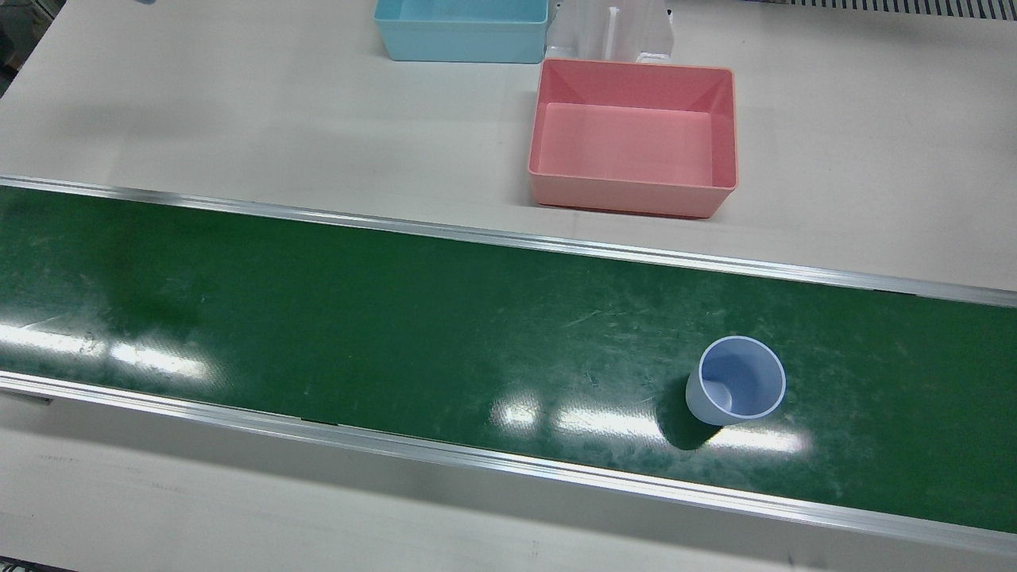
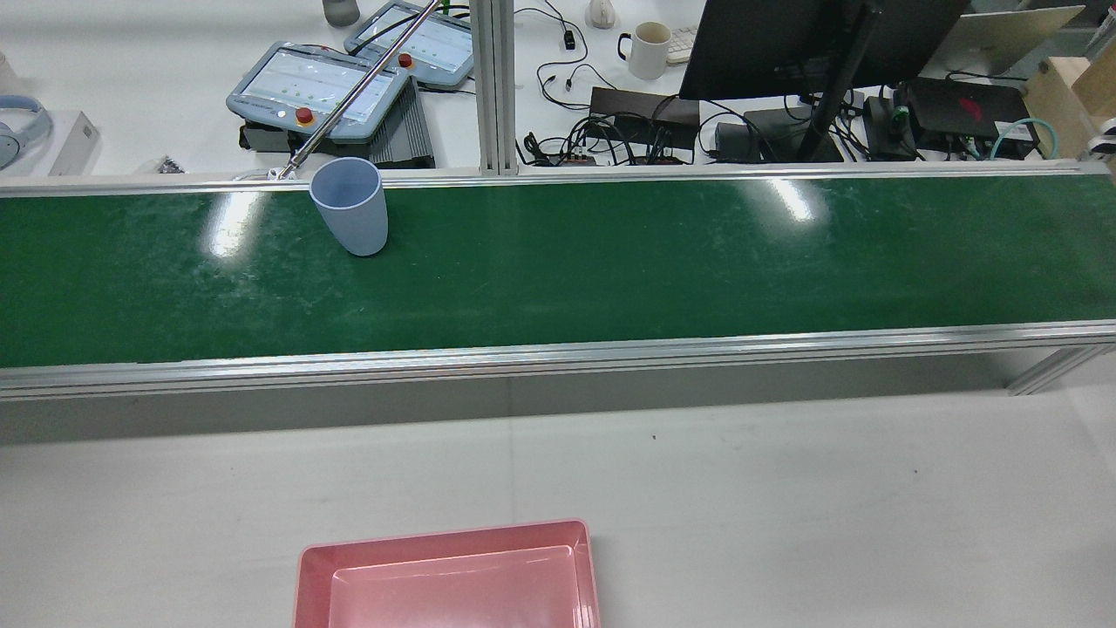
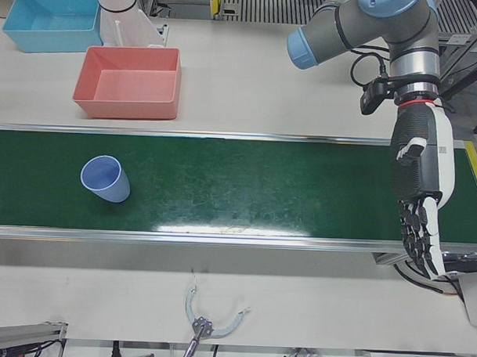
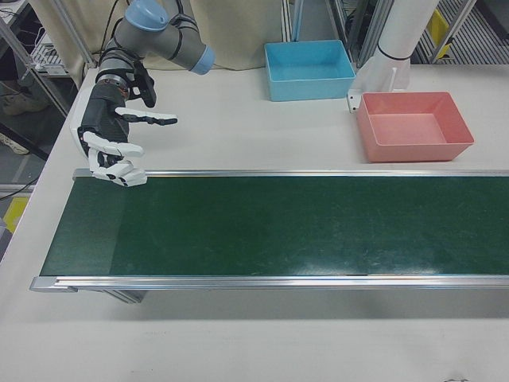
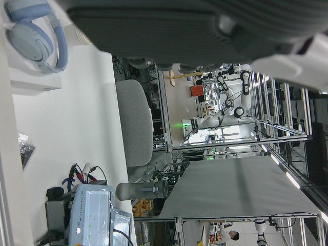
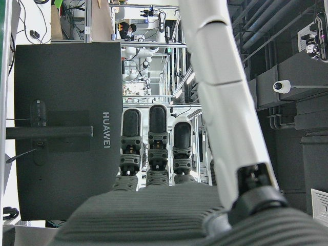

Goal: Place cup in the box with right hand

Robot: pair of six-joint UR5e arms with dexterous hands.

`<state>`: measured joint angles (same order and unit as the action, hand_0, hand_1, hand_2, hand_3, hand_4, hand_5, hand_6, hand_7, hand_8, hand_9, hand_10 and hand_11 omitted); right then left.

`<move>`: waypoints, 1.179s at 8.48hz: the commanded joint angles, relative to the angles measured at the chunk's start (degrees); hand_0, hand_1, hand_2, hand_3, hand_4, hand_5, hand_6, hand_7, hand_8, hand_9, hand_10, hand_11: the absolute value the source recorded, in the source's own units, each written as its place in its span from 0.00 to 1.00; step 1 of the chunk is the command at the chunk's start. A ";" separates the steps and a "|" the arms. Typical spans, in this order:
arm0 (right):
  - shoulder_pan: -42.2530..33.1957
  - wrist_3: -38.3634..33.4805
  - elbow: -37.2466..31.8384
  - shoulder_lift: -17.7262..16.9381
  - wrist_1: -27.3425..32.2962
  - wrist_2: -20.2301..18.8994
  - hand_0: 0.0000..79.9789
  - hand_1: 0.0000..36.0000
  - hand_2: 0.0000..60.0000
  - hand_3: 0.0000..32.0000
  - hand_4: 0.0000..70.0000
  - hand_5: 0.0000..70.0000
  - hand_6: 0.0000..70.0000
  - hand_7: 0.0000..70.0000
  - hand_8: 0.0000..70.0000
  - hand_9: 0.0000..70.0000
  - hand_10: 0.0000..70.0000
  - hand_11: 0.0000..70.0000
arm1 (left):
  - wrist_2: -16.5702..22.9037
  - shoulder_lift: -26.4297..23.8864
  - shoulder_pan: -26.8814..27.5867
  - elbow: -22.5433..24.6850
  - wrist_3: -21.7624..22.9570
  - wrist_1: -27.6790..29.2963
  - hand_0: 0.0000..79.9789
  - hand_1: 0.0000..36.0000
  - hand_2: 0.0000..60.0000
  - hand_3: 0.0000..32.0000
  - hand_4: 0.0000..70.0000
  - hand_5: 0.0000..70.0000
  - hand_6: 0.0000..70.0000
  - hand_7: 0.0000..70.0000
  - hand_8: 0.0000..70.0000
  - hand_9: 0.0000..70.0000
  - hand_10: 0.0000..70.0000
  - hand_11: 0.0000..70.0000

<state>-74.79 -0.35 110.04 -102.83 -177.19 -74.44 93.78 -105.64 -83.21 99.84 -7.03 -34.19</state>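
front view: the cup [image 1: 736, 388] stands upright on the green belt [image 1: 397, 318], mouth up, near the belt's operator-side rail and toward the table's left end (robot's left). the pink box [image 1: 633, 135] sits empty on the white table [image 1: 238, 103] between belt and robot, with a blue box [image 1: 462, 28] beside it at the robot-side edge.

your right hand [image 4: 119, 147] hovers with fingers partly curled and nothing in it, over the belt's rail at the table's right end, well apart from the cup. your left hand [image 3: 420, 196] hangs with fingers straight and empty at the opposite end.

likely risks, as judgements:
- the reach is long and crosses most of the belt; if the belt is running, the cup may not be where you aim.
- the cup looks light and tapers; a finger striking the rim first would tip or roll it.
- a grasp high on the rim could let it slip during the carry.
- releasing over the box wall rather than its floor could bounce the cup out.
- the blue box is close by; a wrong target is possible.
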 commanded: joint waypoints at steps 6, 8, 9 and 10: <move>0.00 0.00 0.00 0.00 0.00 0.00 1.00 0.68 0.00 0.00 0.37 0.20 0.23 0.82 0.44 0.56 0.34 0.53 | 0.00 0.00 -0.02 0.00 0.00 0.00 0.00 0.00 0.00 0.00 0.00 0.00 0.00 0.00 0.00 0.00 0.00 0.00; -0.09 0.00 0.00 0.00 0.09 0.00 1.00 0.68 0.00 0.00 0.38 0.20 0.23 0.83 0.44 0.56 0.34 0.53 | 0.00 0.00 0.07 0.00 0.00 0.00 0.00 0.00 0.00 0.00 0.00 0.00 0.00 0.00 0.00 0.00 0.00 0.00; -0.09 0.00 0.00 0.00 0.09 0.00 1.00 0.68 0.00 0.00 0.38 0.20 0.23 0.82 0.44 0.55 0.34 0.52 | 0.00 0.00 0.07 0.00 0.00 0.00 0.00 0.00 0.00 0.00 0.00 0.00 0.00 0.00 0.00 0.00 0.00 0.00; 0.00 0.00 0.00 0.00 0.09 0.00 1.00 0.68 0.00 0.00 0.37 0.20 0.23 0.82 0.44 0.55 0.34 0.52 | 0.00 0.00 -0.02 0.00 0.00 0.00 0.00 0.00 0.00 0.00 0.00 0.00 0.00 0.00 0.00 0.00 0.00 0.00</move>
<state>-74.86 -0.35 110.04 -102.83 -177.13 -74.44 93.80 -105.65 -83.16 99.84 -7.03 -34.19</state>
